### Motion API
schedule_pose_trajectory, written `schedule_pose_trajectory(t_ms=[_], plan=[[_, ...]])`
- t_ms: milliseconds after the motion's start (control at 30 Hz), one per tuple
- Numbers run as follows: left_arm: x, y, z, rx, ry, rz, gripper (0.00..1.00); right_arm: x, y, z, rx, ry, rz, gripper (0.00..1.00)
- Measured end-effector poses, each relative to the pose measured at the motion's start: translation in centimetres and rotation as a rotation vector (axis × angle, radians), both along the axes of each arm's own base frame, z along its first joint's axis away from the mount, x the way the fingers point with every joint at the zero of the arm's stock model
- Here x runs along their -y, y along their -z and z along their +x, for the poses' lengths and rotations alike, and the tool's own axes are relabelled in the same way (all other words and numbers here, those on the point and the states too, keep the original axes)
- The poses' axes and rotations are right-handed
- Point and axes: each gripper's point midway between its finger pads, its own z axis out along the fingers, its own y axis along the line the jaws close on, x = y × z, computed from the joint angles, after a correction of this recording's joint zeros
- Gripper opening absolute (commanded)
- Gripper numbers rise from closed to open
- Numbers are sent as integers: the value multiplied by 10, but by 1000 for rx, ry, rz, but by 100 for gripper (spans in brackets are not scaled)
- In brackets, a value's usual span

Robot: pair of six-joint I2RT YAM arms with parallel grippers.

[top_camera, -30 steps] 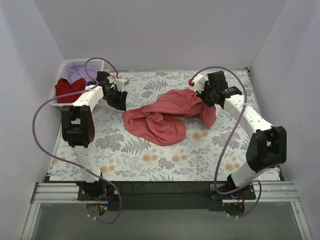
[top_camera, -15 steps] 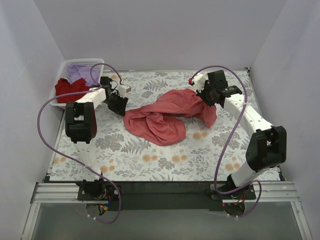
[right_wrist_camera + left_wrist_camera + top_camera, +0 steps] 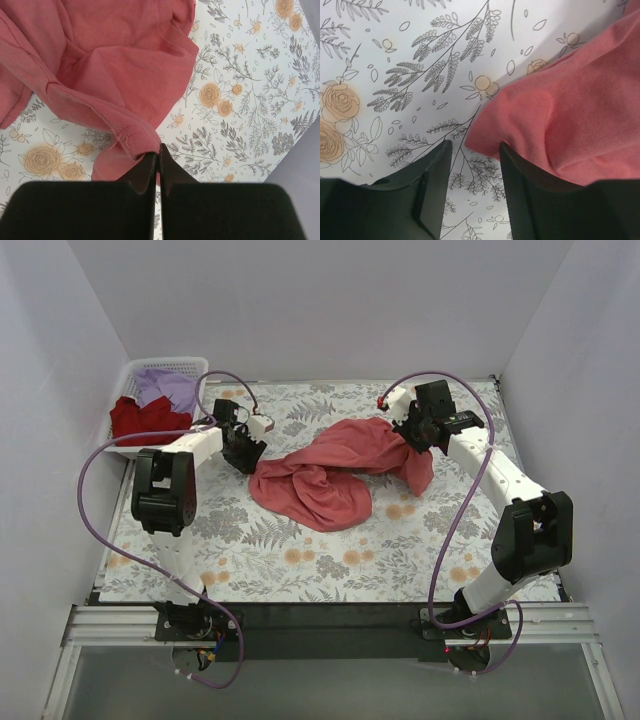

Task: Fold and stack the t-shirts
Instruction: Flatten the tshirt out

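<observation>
Now, the coral-red t-shirt [image 3: 322, 478] lies crumpled in the middle of the tabletop [image 3: 330, 615], a long bunched heap on the floral cloth [image 3: 300, 560] stretching from the centre toward the far right. Over there, the right pincer [image 3: 159, 149] is pressed together on a folded hem of that shirt, with fabric draping down from the grip. On the other side, the left pincer [image 3: 474, 148] sits low over the cloth with its fingers partly open. The shirt's rounded left edge pokes into the gap between them. Away in the far-left corner, the white basket [image 3: 190, 364] holds the darker red t-shirt [image 3: 140, 418] and, behind it, the lavender t-shirt [image 3: 170, 387].
</observation>
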Motion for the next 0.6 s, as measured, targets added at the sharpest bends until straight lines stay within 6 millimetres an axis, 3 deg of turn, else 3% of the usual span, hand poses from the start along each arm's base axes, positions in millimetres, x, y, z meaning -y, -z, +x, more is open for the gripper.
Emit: schedule_pose_trajectory(t_ms=[233,433,600], plan=[[12,1,-3,31,60,32,24,1,1,-2,-9,0,-4,1],[20,1,-6,42,107,51,1,1,1,-2,-8,2,-6,1],[15,-4,-3,24,69,39,0,4,1,-1,-6,10,-12,1]])
